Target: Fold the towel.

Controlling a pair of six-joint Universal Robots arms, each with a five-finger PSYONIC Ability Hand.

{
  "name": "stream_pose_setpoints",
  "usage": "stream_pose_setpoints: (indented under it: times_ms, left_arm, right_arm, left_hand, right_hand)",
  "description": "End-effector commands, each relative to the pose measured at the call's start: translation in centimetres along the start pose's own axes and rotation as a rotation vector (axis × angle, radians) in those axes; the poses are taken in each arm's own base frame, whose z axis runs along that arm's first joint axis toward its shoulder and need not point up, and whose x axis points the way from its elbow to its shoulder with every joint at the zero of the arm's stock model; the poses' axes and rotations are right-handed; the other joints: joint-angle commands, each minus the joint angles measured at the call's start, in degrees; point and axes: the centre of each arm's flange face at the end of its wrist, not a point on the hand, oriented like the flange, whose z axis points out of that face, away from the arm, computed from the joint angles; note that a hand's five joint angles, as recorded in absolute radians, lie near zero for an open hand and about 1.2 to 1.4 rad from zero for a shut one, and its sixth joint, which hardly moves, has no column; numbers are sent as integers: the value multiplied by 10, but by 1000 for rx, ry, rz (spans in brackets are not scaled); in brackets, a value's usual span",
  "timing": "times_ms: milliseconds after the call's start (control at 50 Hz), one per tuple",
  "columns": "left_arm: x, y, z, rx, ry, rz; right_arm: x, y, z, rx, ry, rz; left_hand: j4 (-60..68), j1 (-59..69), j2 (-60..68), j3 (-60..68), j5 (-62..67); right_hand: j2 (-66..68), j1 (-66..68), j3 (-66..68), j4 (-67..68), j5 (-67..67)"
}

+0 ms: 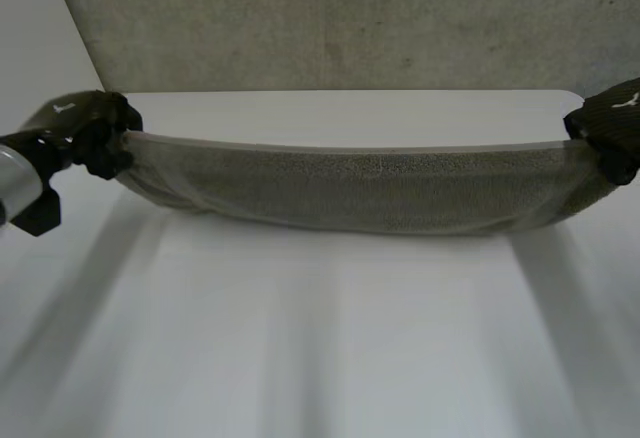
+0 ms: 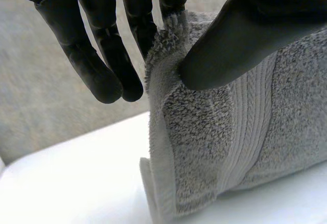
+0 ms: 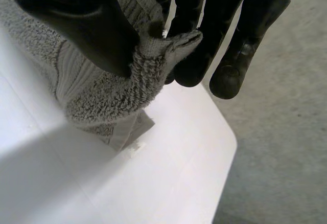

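Note:
A grey-green towel point(image 1: 360, 190) hangs stretched between my two hands above the white table point(image 1: 330, 338), sagging in the middle with its lower edge near the tabletop. My left hand point(image 1: 95, 133) pinches the towel's left end. In the left wrist view the thumb point(image 2: 230, 45) presses the towel point(image 2: 225, 142) against the fingers point(image 2: 110, 75). My right hand point(image 1: 612, 128) pinches the right end. In the right wrist view its thumb point(image 3: 97, 29) clamps the towel point(image 3: 110, 91) against the fingers point(image 3: 230, 70).
Grey concrete floor shows beyond the table's far edge. The table's rounded far corner point(image 3: 225, 137) lies just below my right hand, with grey floor point(image 3: 286, 147) beyond it. Bare tabletop stretches in front of the towel.

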Motion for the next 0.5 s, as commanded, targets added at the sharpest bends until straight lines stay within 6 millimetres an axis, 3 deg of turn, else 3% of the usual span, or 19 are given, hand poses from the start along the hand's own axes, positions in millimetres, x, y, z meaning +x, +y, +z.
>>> stream_pose_setpoints:
  times_ms: [20, 60, 120, 220, 320, 500]
  left_arm:
    - [18, 28, 39, -62, 70, -7]
    - [22, 36, 61, -71, 38, 4]
    - [20, 41, 71, -76, 4, 10]
    - [7, 49, 109, -49, -101, 28]
    - [13, 55, 130, -35, -87, 37]
    - [14, 65, 157, -23, -93, 44]
  right_arm:
    - [-10, 16, 45, -37, -55, 30]
    - [-18, 18, 67, -30, -66, 53]
    - [-21, 21, 79, -33, -62, 70]
    - [-24, 32, 115, -42, -12, 99]
    - [-39, 31, 139, 15, 4, 78]
    - [-37, 31, 168, 97, 121, 59]
  left_hand:
    - [-69, -21, -47, -88, -157]
    - [-69, -21, -47, -88, -157]
    - [-69, -21, -47, -88, -157]
    - [-69, -21, -47, -88, -157]
    - [-69, -21, -47, -88, -157]
    - [-69, -21, -47, -88, -157]
  right_hand:
    - [50, 40, 34, 35, 33]
    - [50, 40, 34, 35, 33]
    - [50, 40, 34, 35, 33]
    - [50, 40, 34, 35, 33]
    - [50, 40, 34, 35, 33]
    - [50, 40, 34, 35, 33]
